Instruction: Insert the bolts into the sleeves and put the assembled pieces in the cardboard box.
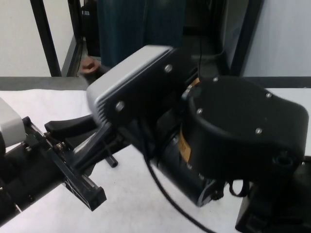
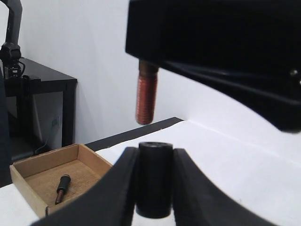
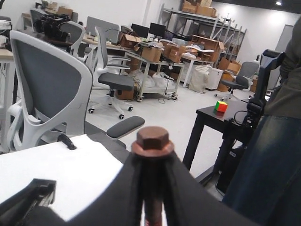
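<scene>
Brown-walled and open-topped, sitting at the lower left of the left wrist view as the cardboard box point(image 2: 47, 160), and cradling one assembled piece point(image 2: 62, 187) lying flat on its floor. Further right, at lower centre, clamping a black sleeve point(image 2: 154, 181) upright in the left gripper point(image 2: 154, 157), pressing its fingers point(image 2: 117, 188) against both sides and presenting the open mouth upward. Directly over that, at upper centre, dangling a copper-coloured bolt point(image 2: 146, 101) thread-down, hanging just short of the sleeve with a clear gap between tip and mouth, and sitting a touch to the left of the mouth in the frame. Spreading out behind, toward the right edge, as the white bench cover point(image 2: 244, 155). In the right wrist view, at centre, pinching that bolt's shank tightly in the right gripper point(image 3: 153, 162), carrying the hexagonal head and its flange just above the fingertips. In the high view, lying across the lower left as the left arm point(image 1: 39, 170), and bulking over centre and right as the right arm point(image 1: 233, 126), both above the white cover.
</scene>
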